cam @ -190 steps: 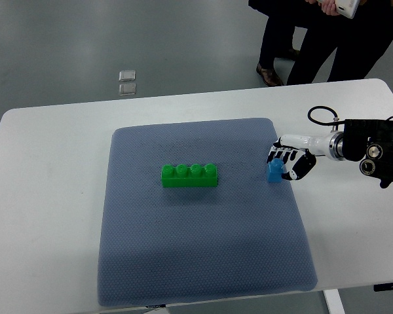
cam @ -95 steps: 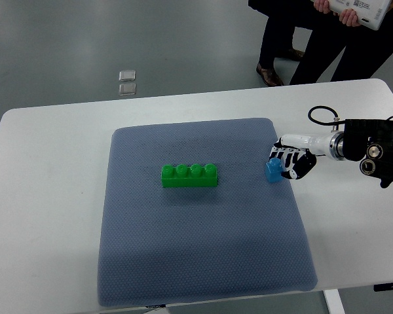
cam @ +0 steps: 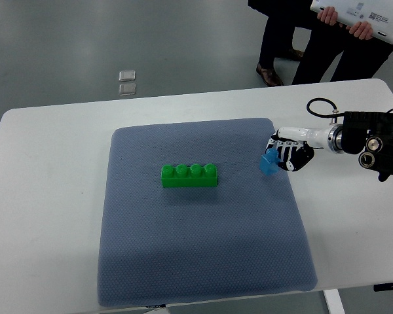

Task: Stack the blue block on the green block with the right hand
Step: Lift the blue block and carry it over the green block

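Our right hand (cam: 289, 154) pinches the blue block (cam: 270, 163) at the mat's (cam: 196, 261) right edge; we lift it tilted, still well to the right of the green block.

Between my right robot hand (cam: 289, 156), closed on the blue block (cam: 269, 163) at the mat's (cam: 203, 261) right edge, and the green block (cam: 189, 175) at mat centre, I see bare mat. The desk's (cam: 46, 196) left side lies open. People's legs (cam: 281, 39) stand beyond the desk's far right corner.
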`<control>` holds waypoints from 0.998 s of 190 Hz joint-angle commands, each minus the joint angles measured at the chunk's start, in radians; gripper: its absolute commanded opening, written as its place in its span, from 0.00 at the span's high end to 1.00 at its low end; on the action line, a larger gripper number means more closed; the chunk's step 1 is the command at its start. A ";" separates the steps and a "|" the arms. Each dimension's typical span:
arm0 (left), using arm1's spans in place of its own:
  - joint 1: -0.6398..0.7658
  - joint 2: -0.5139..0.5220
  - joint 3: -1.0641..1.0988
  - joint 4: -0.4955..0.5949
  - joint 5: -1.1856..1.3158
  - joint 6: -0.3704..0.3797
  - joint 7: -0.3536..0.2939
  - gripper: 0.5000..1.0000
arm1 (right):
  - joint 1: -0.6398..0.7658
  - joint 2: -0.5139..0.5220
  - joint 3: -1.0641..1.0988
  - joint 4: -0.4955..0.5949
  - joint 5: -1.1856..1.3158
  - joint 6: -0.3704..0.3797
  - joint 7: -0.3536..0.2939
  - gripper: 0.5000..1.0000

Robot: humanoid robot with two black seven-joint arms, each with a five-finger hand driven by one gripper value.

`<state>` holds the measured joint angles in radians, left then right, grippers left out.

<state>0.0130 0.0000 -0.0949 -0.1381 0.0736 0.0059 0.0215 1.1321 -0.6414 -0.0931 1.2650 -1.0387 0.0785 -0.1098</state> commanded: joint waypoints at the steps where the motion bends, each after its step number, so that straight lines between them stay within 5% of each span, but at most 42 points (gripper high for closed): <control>1: 0.001 0.000 0.000 0.000 0.000 0.000 0.000 0.00 | 0.015 0.003 0.003 0.002 0.002 0.000 0.004 0.98; 41: 0.001 0.000 0.000 0.000 0.000 0.000 0.000 0.00 | 0.104 0.048 0.006 0.004 -0.003 0.003 0.039 1.00; 127: 0.001 0.000 0.000 0.000 0.000 0.000 0.000 0.00 | 0.287 0.255 -0.005 -0.013 -0.058 0.001 0.331 1.00; 190: -0.001 0.000 0.000 0.000 0.000 0.000 0.000 0.00 | 0.268 0.374 -0.007 -0.148 -0.170 -0.020 0.455 1.00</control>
<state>0.0128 0.0000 -0.0952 -0.1381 0.0736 0.0063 0.0215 1.4080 -0.2979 -0.1002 1.1744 -1.1574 0.0652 0.3106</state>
